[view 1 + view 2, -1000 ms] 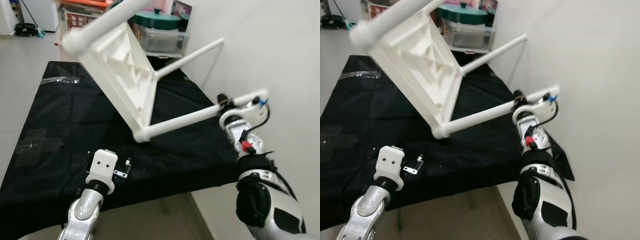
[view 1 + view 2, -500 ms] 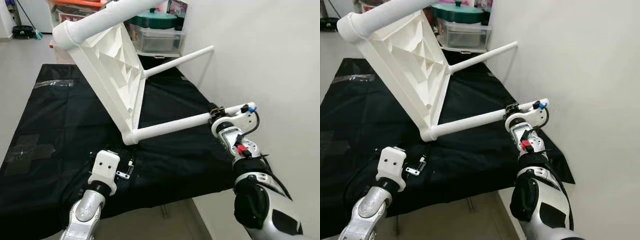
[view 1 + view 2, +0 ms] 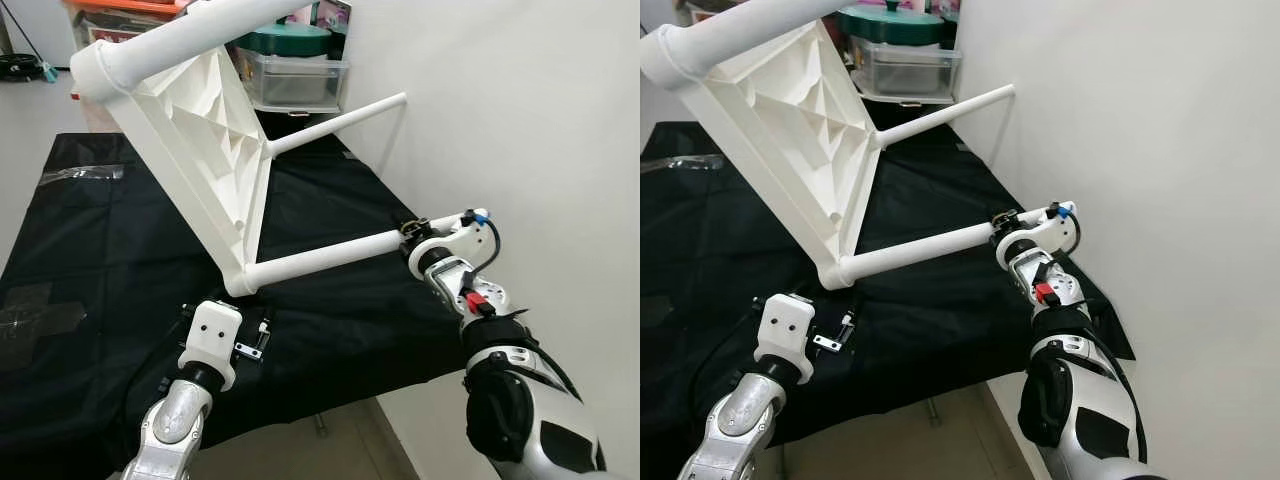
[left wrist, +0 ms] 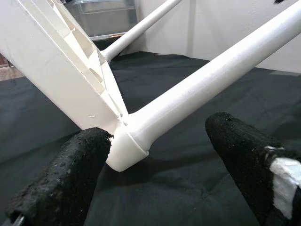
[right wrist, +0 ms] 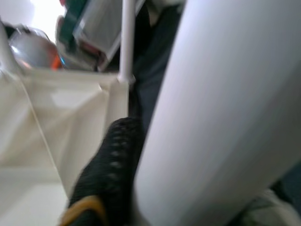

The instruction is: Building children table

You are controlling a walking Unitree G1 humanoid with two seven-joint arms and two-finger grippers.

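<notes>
The white children's table [image 3: 190, 150] is tilted on edge over the black cloth, its ribbed underside facing me and its legs sticking out. My right gripper [image 3: 412, 237] is shut on the end of the lower leg [image 3: 320, 256], near the wall. In the right wrist view one black finger [image 5: 113, 160] lies against that leg [image 5: 225, 117]. My left gripper [image 4: 157, 136] is open and low near the front edge. Its fingers [image 4: 80, 165] stand on either side of the corner [image 4: 124, 150] where this leg joins the top, without touching it.
A black cloth [image 3: 100, 240] covers the work surface, with tape patches on its left side. Storage boxes with a green lid [image 3: 290, 60] stand behind it. A white wall [image 3: 540, 120] runs close along the right, and another table leg [image 3: 335, 122] points toward it.
The whole view has shifted left, so the camera moved. My right gripper keeps its hold on the leg, now slightly lower. The table's lower corner now sits closer to my left gripper.
</notes>
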